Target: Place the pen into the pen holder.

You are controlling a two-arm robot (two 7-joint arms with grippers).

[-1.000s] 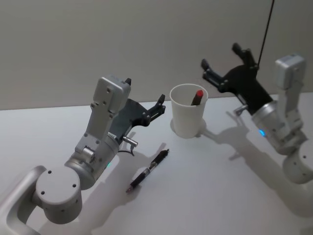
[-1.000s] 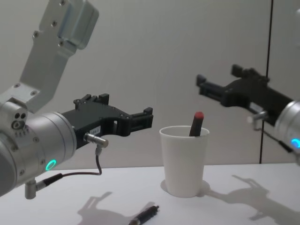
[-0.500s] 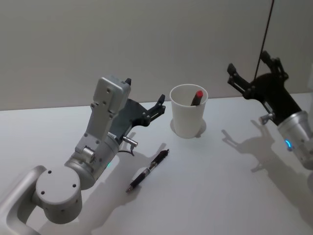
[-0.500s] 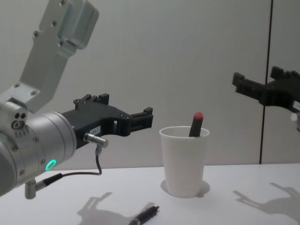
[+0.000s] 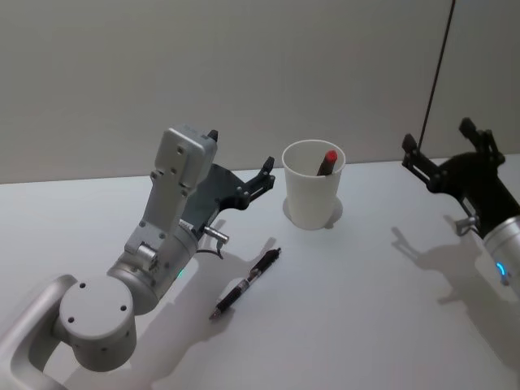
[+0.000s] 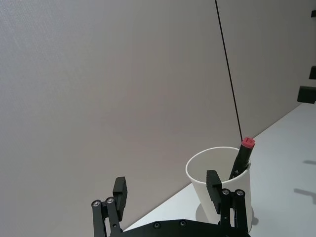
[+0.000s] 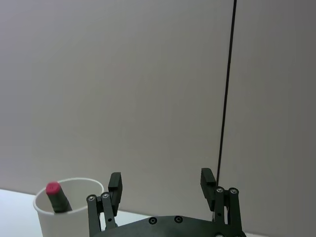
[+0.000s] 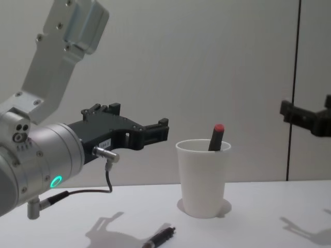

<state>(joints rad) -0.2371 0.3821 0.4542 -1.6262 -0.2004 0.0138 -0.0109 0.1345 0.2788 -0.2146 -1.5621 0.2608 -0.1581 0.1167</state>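
Half done
A red-capped pen (image 5: 328,159) is stood in the pen holder (image 5: 311,203); a black pen (image 5: 248,283) is laid before it; left gripper (image 6: 166,190) beside, right gripper (image 7: 161,178) well apart, both held open; the black pen is probably to be grasped next

One pen holder (image 5: 313,203), seemingly two pens (image 5: 248,283) (image 5: 327,161)

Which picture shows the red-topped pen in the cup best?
The left wrist view: the red-topped pen is close and large, leaning inside the pen holder. The head view sees it small, from above. The chest and right wrist views show just its top end.
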